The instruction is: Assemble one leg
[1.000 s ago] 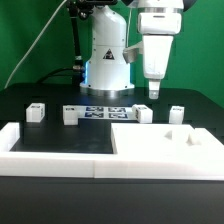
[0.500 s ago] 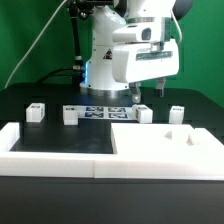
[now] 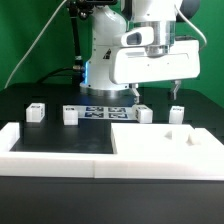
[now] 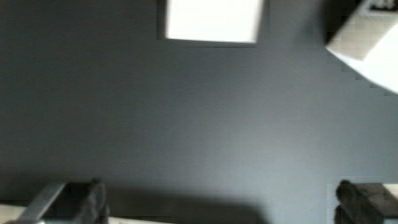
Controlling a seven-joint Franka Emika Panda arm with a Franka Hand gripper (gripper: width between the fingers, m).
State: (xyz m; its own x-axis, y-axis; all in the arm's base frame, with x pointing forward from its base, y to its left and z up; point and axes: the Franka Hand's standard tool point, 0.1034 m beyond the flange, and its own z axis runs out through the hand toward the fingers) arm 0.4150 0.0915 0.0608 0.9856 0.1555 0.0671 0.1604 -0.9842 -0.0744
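Several legs, small white blocks with tags, stand in a row on the black table: one at the exterior view's left point(image 3: 36, 112), one beside it point(image 3: 70, 115), one in the middle point(image 3: 143, 114) and one at the right point(image 3: 177, 113). My gripper point(image 3: 156, 94) hangs open and empty above the two right-hand legs, with its fingers pointing down and spread wide. In the wrist view the gripper point(image 4: 221, 204) shows only dark table between its fingertips point(image 4: 71, 200). A white block point(image 4: 214, 20) and another white piece point(image 4: 366, 40), cut by the edge, lie farther off.
The large white square tray-like part point(image 3: 165, 142) lies at the front right. A white L-shaped fence point(image 3: 50, 146) runs along the front left. The marker board point(image 3: 105, 111) lies between the legs, in front of the robot's white base point(image 3: 105, 55).
The wrist has turned from side-on to broadside and come lower. The fingers now show spread wide apart over the two right-hand legs. No part has moved.
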